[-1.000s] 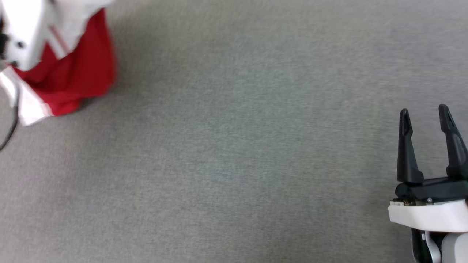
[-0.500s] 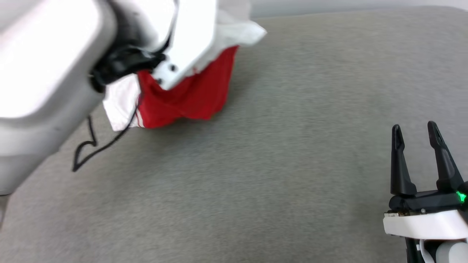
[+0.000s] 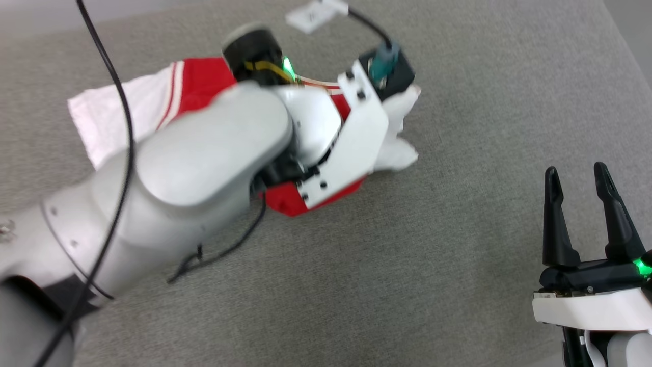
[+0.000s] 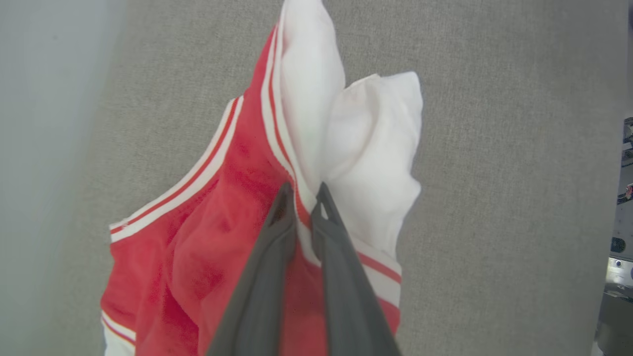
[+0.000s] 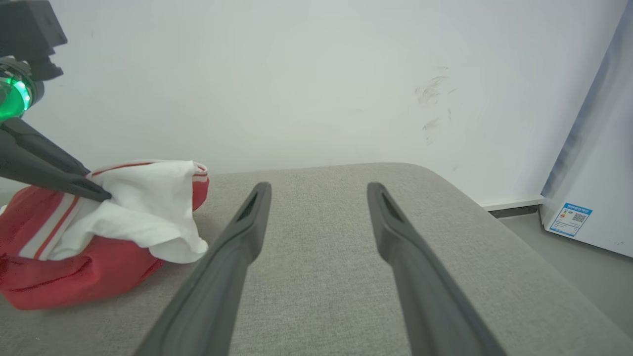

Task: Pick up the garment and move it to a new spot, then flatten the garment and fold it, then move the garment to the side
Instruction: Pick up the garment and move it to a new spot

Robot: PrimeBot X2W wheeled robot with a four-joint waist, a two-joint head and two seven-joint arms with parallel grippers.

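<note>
Nearest you, your right gripper (image 3: 575, 169) hovers over the grey fabric surface (image 3: 433, 255), its fingers wide apart. Farther out to the left, your left gripper (image 4: 303, 188) has its fingers clamped on the shirt (image 4: 207, 247) at a striped sleeve seam. The shirt lies bunched on that surface.

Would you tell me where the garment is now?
Head view: the garment sits upper left on the grey surface, pinched by the left end effector.
</note>
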